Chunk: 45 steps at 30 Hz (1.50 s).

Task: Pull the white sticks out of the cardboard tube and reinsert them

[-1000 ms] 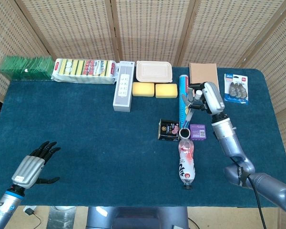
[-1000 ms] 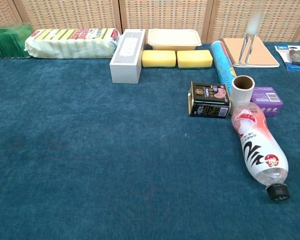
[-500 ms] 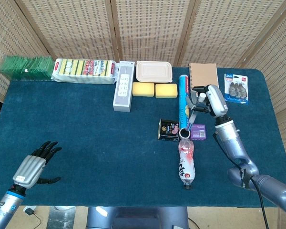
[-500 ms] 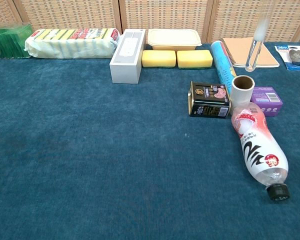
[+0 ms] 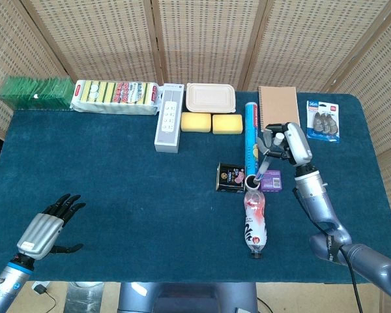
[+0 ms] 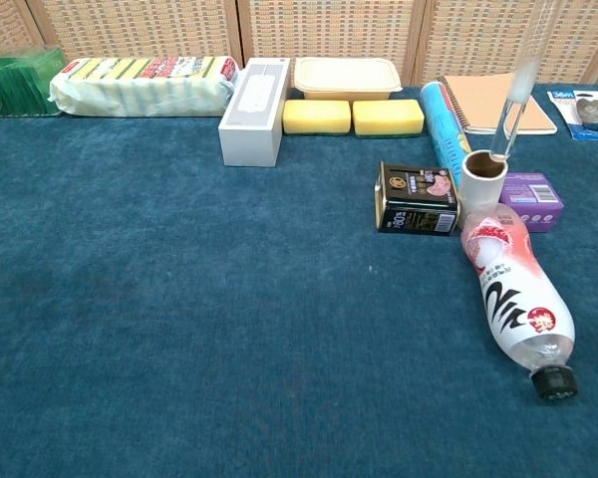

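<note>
A cardboard tube [image 6: 483, 180] stands upright between a black tin and a purple box; in the head view the tube [image 5: 252, 182] shows just above the bottle's base. My right hand [image 5: 283, 145] holds a white stick [image 6: 518, 98] that slants down, with its lower tip at the tube's open rim. In the head view the stick [image 5: 264, 163] runs from the hand down to the tube. The hand itself is out of the chest view. My left hand [image 5: 44, 225] hovers at the table's near left corner, fingers spread, holding nothing.
A plastic bottle [image 6: 510, 290] lies on its side right in front of the tube. A black tin [image 6: 416, 198], a purple box [image 6: 532, 200] and a blue cylinder [image 6: 443, 121] crowd around it. A notebook [image 5: 278, 103], sponges [image 5: 211, 122] and a white box [image 5: 169, 118] sit further back.
My right hand has come down and back toward me with the stick. The stick's lower tip has dropped from well above the table to the tube's rim. The left hand has not moved.
</note>
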Available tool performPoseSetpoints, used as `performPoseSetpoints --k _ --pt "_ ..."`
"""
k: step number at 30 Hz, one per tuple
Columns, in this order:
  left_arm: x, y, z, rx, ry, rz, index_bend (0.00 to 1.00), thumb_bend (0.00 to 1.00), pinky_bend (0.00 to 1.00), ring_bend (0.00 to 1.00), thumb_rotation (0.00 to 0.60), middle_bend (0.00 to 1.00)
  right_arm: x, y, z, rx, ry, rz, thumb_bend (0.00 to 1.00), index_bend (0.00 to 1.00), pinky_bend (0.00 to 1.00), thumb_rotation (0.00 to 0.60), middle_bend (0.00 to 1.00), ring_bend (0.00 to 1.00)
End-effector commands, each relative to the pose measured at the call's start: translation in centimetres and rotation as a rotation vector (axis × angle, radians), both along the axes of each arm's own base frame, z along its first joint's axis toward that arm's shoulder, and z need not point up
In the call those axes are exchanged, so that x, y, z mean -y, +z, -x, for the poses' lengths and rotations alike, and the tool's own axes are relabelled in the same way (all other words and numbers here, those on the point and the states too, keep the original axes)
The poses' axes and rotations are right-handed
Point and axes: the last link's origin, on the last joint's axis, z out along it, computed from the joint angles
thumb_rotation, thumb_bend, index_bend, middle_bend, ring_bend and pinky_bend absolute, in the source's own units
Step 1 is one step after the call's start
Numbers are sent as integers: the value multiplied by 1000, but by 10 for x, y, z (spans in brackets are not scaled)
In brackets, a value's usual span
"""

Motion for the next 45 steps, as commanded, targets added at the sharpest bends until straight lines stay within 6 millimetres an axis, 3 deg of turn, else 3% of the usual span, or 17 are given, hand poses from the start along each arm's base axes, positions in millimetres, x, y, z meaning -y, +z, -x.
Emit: performPoseSetpoints --k 1,45 --pt "0 0 1 0 5 2 135 113 237 31 456 84 0 0 0 6 2 0 454 789 1000 600 994 1000" --pt "1 5 0 -8 5 6 135 113 237 31 460 84 -5 -23 -20 107 21 -59 448 789 1000 600 994 1000"
